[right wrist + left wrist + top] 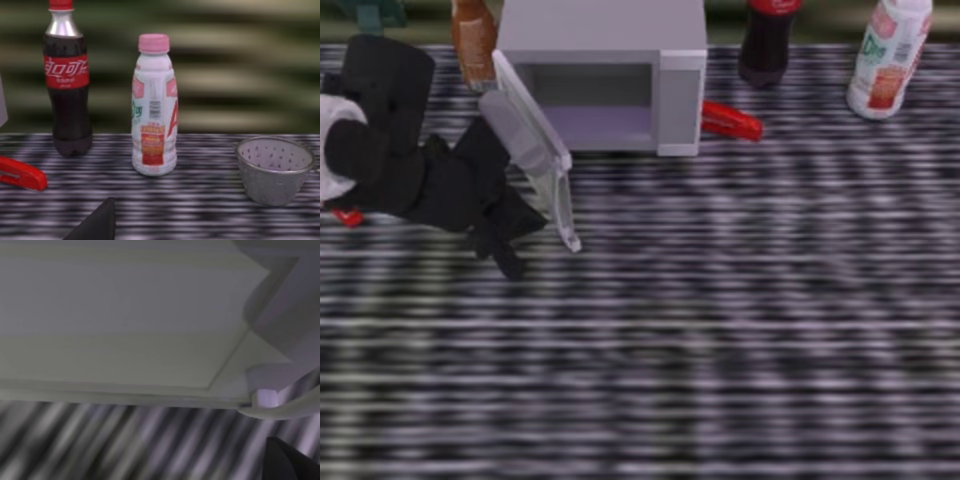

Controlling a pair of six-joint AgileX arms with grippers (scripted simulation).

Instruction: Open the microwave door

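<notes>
Microwave (610, 75) at the bench's far edge, door (532, 145) swung wide open.
Left gripper (505, 240) sits beside the door's free edge (jaw state unclear); the door's length runs toward the near edge.

Top: looks down on the table (720, 350).
Left wrist: close under the microwave door (125, 330).
Right wrist: low, faces the bottles, shared with top.

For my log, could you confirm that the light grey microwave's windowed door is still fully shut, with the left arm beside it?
Not quite: the top view shows the light grey microwave's windowed door swung wide open, exposing the lilac floor. The left gripper is indeed beside it.
</notes>
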